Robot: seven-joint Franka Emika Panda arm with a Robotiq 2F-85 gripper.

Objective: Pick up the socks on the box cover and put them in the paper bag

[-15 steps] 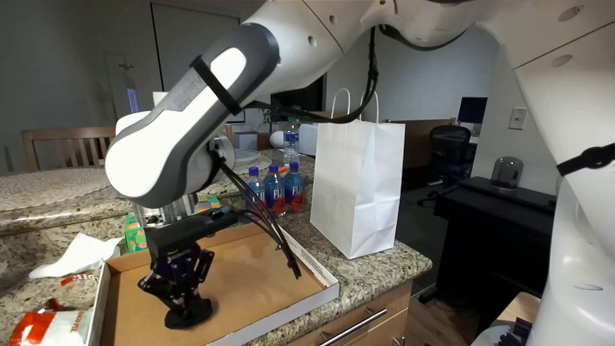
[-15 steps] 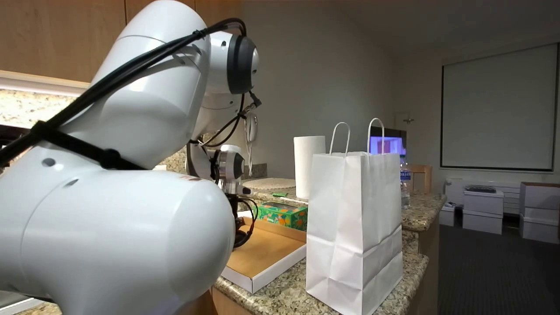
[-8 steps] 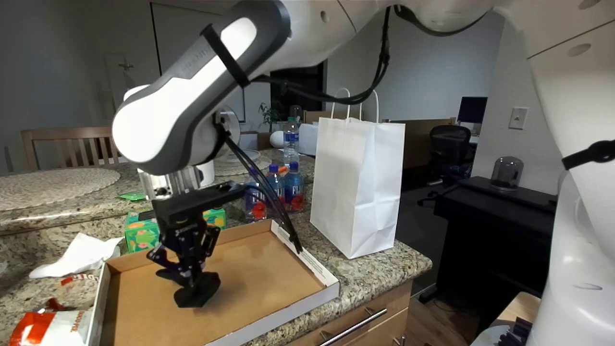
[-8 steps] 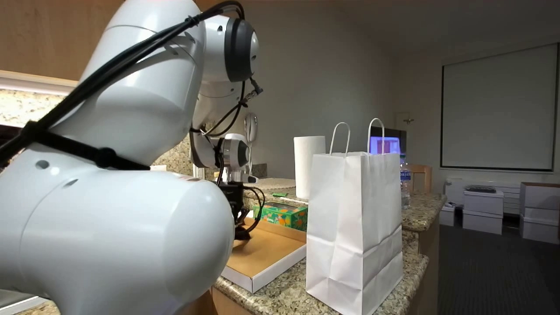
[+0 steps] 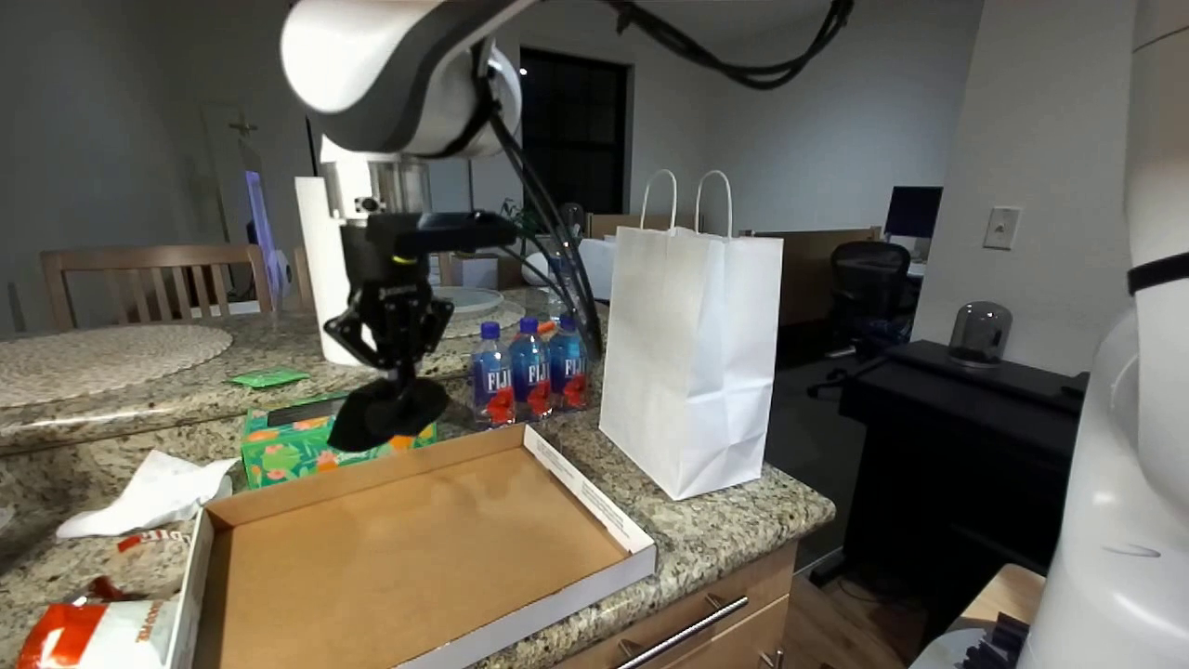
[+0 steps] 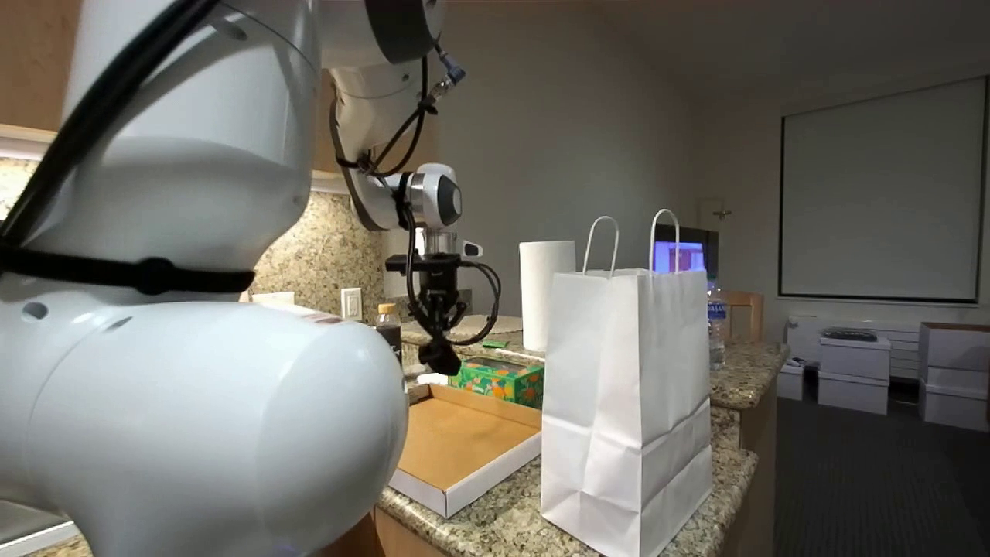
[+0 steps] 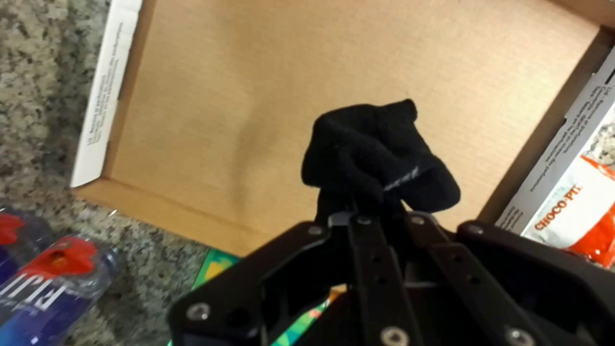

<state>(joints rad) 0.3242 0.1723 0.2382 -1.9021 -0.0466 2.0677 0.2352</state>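
A black sock bundle (image 7: 375,144) with a line of white lettering hangs from my gripper (image 7: 374,211), whose fingers are shut on it; how many socks are bunched there I cannot tell. In an exterior view the gripper (image 5: 401,373) holds the drooping socks (image 5: 385,415) in the air, in front of the green box. Below lies the box cover (image 5: 446,557), brown inside with white-edged walls; the socks no longer touch it. The white paper bag (image 5: 692,362) stands upright with its loop handles up, apart from the gripper; it is outside the wrist view.
Behind the box cover sit a green patterned box (image 5: 288,455) and several blue-capped bottles (image 5: 531,372). A paper towel roll (image 6: 541,294) stands on the raised counter. A red-and-white snack packet (image 5: 102,632) lies beside the cover. The counter ends just past the bag.
The gripper has risen from the box cover's floor with the black socks in its grip, and the arm has moved up and slightly towards the bag's side.
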